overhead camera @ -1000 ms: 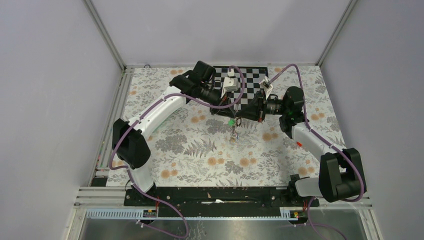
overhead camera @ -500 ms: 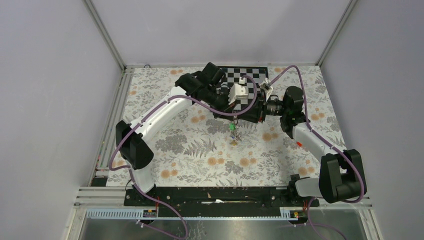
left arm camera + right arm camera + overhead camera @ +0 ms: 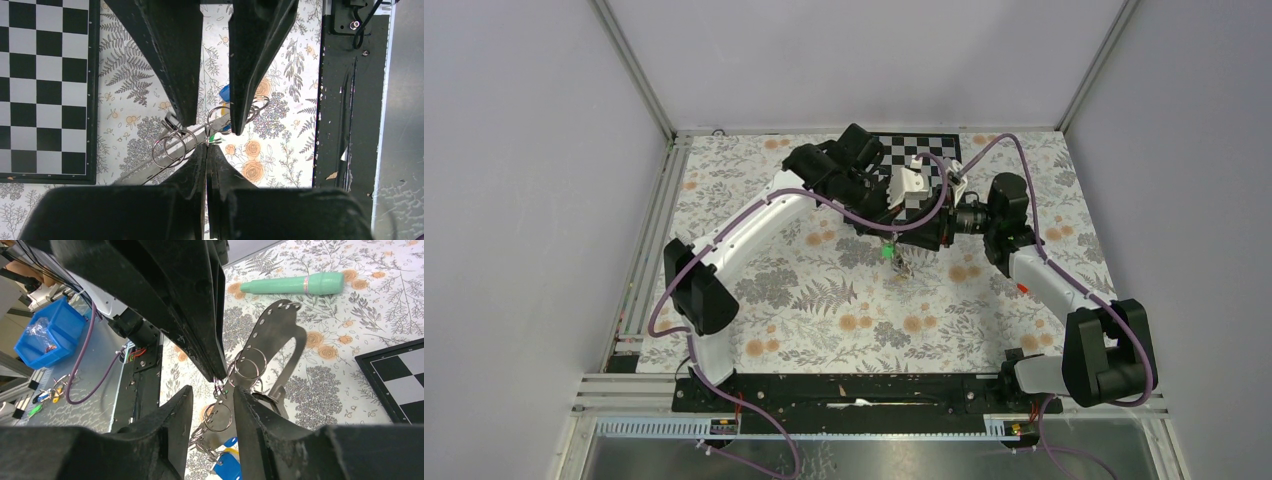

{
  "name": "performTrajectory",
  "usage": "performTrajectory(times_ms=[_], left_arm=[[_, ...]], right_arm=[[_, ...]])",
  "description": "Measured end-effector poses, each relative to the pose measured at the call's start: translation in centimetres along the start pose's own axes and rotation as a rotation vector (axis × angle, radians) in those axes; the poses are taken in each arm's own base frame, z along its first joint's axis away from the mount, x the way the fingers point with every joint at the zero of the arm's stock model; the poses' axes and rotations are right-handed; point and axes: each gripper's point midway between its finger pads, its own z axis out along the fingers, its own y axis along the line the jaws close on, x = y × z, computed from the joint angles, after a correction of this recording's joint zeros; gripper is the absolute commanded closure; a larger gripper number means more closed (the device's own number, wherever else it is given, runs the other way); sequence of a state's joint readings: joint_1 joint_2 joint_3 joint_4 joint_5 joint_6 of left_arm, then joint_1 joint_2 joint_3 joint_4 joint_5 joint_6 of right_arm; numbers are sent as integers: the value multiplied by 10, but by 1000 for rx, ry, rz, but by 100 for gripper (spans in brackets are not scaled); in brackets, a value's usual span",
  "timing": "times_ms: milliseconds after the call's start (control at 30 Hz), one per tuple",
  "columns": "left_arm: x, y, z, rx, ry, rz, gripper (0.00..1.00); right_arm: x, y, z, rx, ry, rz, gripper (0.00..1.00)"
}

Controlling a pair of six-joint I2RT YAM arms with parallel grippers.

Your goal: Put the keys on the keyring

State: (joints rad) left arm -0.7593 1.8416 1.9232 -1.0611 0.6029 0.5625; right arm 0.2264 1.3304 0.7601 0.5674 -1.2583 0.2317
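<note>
My left gripper [image 3: 890, 236] is shut, its tips [image 3: 206, 146] pinching a thin silvery wire of the keyring [image 3: 207, 140]. Several linked silvery rings [image 3: 247, 365] hang there. The keys dangle below: a green one [image 3: 887, 252] and blue ones [image 3: 227, 462], one blue also in the left wrist view [image 3: 225, 92]. My right gripper [image 3: 916, 240] faces the left one, open, its fingers [image 3: 265, 435] on either side of one ring [image 3: 218, 415]. The left gripper's tip [image 3: 218, 379] shows from above in the right wrist view. The right gripper's tips [image 3: 212, 124] straddle a ring.
A grey perforated metal strip [image 3: 277, 332] lies under the rings. A long mint-green piece [image 3: 292, 284] lies on the floral cloth. The checkerboard [image 3: 924, 150] is at the back, a small orange-red piece [image 3: 1022, 288] by the right arm. A blue bin [image 3: 42, 335] stands off the table.
My left arm has turned a little, its gripper still beside the right gripper. The hanging keys have shifted slightly right. The right arm has barely moved.
</note>
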Motion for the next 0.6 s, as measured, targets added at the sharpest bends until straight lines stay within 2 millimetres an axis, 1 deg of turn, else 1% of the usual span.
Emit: performTrajectory(times_ms=[233,467,533,600], left_arm=[[-2,0,2,5,-5,-12,100],[-1,0,5,16,-3,-17,100],[-1,0,6,18,-1,-19,100],[0,0,6,21,-1,-20,100]], right_arm=[[12,0,2,-4,32,7,62],[14,1,2,-6,40,5,63],[15,1,2,-6,42,8,66],[15,1,2,-5,43,9,74]])
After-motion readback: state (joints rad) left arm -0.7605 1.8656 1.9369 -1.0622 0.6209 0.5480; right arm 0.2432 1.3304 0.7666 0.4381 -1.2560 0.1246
